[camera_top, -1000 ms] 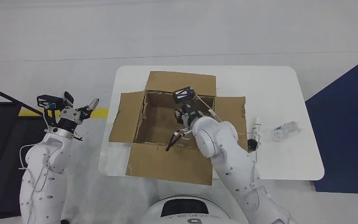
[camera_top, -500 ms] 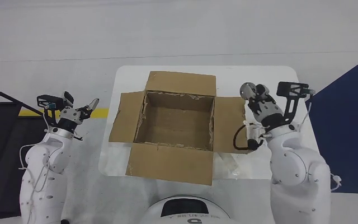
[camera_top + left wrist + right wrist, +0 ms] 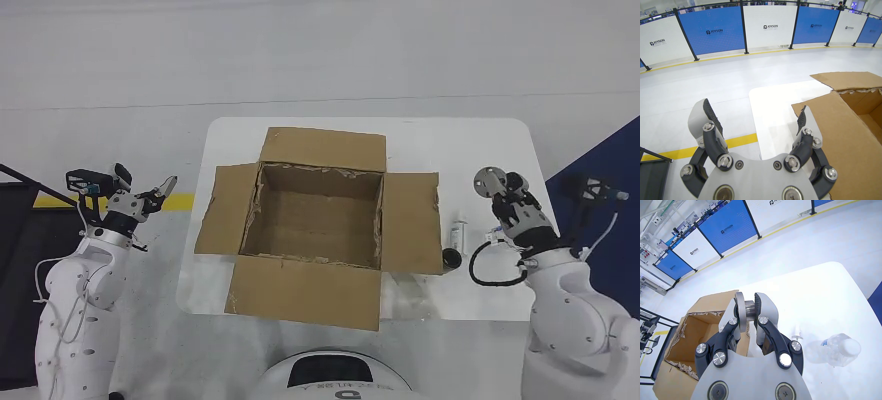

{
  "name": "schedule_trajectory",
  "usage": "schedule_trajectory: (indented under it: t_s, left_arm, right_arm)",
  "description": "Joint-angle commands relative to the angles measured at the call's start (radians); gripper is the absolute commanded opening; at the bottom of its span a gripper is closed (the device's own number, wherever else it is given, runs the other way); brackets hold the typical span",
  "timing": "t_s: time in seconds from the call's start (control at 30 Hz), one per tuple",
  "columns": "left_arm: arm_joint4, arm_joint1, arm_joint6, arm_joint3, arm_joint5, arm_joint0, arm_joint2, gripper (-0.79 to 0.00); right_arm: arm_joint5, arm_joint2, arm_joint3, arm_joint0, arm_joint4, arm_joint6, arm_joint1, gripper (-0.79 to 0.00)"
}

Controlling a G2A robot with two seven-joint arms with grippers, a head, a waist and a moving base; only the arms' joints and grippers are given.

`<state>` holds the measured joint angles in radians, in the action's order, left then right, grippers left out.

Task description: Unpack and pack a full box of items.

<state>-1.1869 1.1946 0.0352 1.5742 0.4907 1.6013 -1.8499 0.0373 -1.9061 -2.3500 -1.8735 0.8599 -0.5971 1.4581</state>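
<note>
Right gripper [image 3: 747,303], jaws drawn narrow and clamped on a metal wheel [image 3: 740,313]; one pad lay against the flat flange, the other against the end of the ribbed hub, so that the wheel stood on edge between them, held in the air above the table [image 3: 450,140]. In the top view this gripper hung over the right part of the table, to the right of the box [image 3: 320,148] and apart from its right flap. Below and beside it, on the table, lay a clear plastic bottle [image 3: 836,351] on its side, and a small clear tube [image 3: 457,232]; the tube lay just beside the edge of the right flap, with a small dark object [image 3: 451,258] close to its near end. The box sat in the middle of the table, upright, all four flaps folded outward; the torn paper edge at its rim was exposed and its brown floor was visible. Left gripper [image 3: 755,104], jaws spread wide and holding nothing; it hung off the table beyond the left edge, over the pale floor, near the left flap but apart from it; a yellow line [image 3: 742,139] on the floor ran beneath it.
</note>
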Motion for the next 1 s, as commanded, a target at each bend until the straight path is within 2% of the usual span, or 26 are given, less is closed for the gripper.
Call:
schedule_trajectory:
  t_s: [0.0,0.07,0.17,0.23,0.4,0.57,0.63,0.73,0.97]
  left_arm:
    - [0.000,0.000,0.000,0.000,0.000,0.000,0.000,0.000]
    - [0.000,0.000,0.000,0.000,0.000,0.000,0.000,0.000]
    - [0.000,0.000,0.000,0.000,0.000,0.000,0.000,0.000]
    - [0.000,0.000,0.000,0.000,0.000,0.000,0.000,0.000]
    - [0.000,0.000,0.000,0.000,0.000,0.000,0.000,0.000]
    - [0.000,0.000,0.000,0.000,0.000,0.000,0.000,0.000]
    - [0.000,0.000,0.000,0.000,0.000,0.000,0.000,0.000]
    - [0.000,0.000,0.000,0.000,0.000,0.000,0.000,0.000]
    - [0.000,0.000,0.000,0.000,0.000,0.000,0.000,0.000]
  right_arm:
    - [0.000,0.000,0.000,0.000,0.000,0.000,0.000,-0.785]
    - [0.002,-0.002,0.026,0.000,-0.011,-0.003,-0.002,-0.785]
    - [0.059,-0.076,0.060,-0.018,-0.124,-0.104,-0.011,-0.785]
    - [0.128,-0.156,0.095,-0.039,-0.231,-0.198,-0.020,-0.785]
    - [0.373,-0.393,0.232,-0.093,-0.568,-0.471,-0.056,-0.785]
    - [0.472,-0.531,0.354,-0.097,-0.735,-0.629,-0.093,-0.785]
    - [0.481,-0.556,0.396,-0.086,-0.725,-0.656,-0.106,-0.785]
    - [0.477,-0.550,0.446,-0.055,-0.629,-0.684,-0.126,-0.785]
    - [0.476,-0.443,0.543,0.014,-0.416,-0.660,-0.154,-0.785]
